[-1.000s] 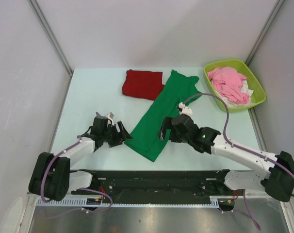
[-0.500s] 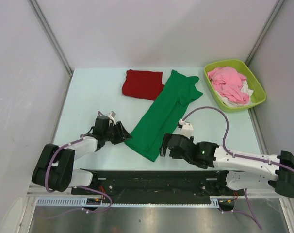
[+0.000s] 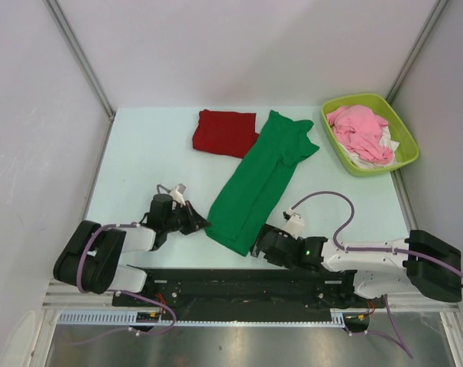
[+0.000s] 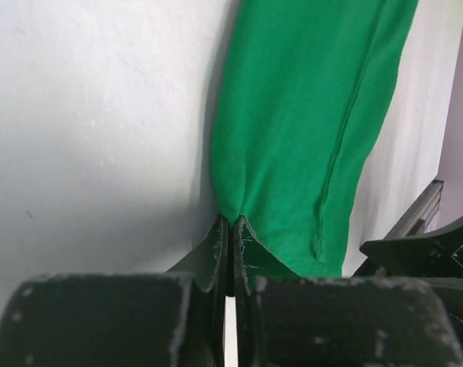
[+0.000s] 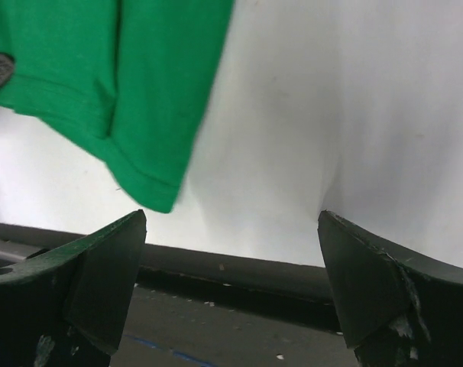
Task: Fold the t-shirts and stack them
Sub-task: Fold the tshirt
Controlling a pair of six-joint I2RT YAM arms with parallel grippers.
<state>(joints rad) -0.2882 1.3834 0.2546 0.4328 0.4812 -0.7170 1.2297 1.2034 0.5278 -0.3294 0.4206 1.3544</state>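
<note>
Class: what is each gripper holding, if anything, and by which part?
The left gripper pinches the green t-shirt by its side edge, close to the end nearest the arms. The right gripper stands open and holds nothing.

The green t-shirt is soft, matt knit cloth with a fine ribbed texture and stitched seams. The dark red t-shirt looks like the same matt cloth. The bench is smooth and pale, with a dull sheen and a few small specks. The left hand and right hand are matt black plastic, scuffed pale along the edges. The basket is smooth, slightly glossy plastic, and the pink garment is soft cloth.
</note>
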